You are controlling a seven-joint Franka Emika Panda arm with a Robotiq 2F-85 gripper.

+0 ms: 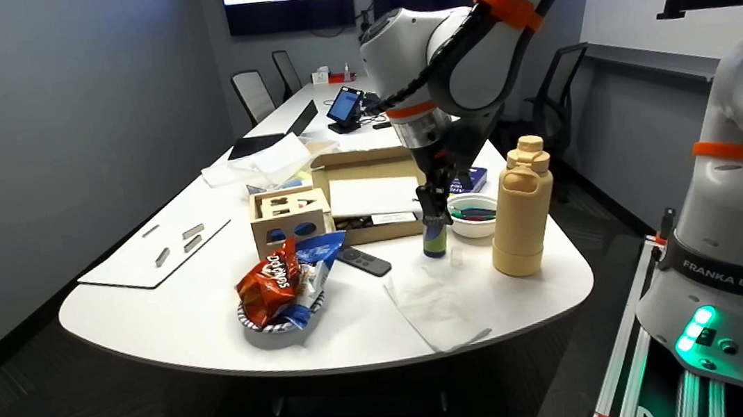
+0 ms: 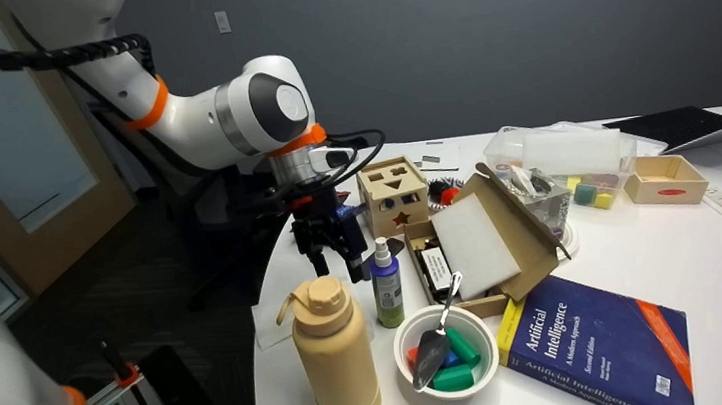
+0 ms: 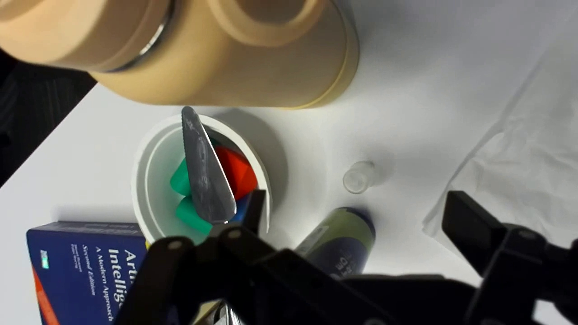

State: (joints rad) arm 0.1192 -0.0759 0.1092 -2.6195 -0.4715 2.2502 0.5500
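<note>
My black gripper (image 2: pixel 341 270) is open with nothing between its fingertips. It hangs above the table beside an upright blue-and-green spray bottle (image 2: pixel 388 293). In the wrist view the gripper's fingers (image 3: pixel 356 210) are wide apart, and the spray bottle (image 3: pixel 347 234) shows partly behind the gripper's body. A small clear cap (image 3: pixel 358 177) stands on the table near the bottle's base. In an exterior view the gripper (image 1: pixel 438 208) overlaps the upper part of the spray bottle (image 1: pixel 435 242). I cannot tell whether they touch. A tan flask (image 2: pixel 338 372) stands upright close by.
A white bowl (image 2: pixel 401 359) holds coloured blocks and a cake server. A blue book (image 2: pixel 611 344), an open cardboard box (image 2: pixel 532 238) and a wooden shape sorter (image 2: pixel 394 195) stand around. A snack basket (image 1: pixel 280 327), a remote (image 1: pixel 363 260) and a white cloth (image 1: pixel 439 312) lie nearer the table edge.
</note>
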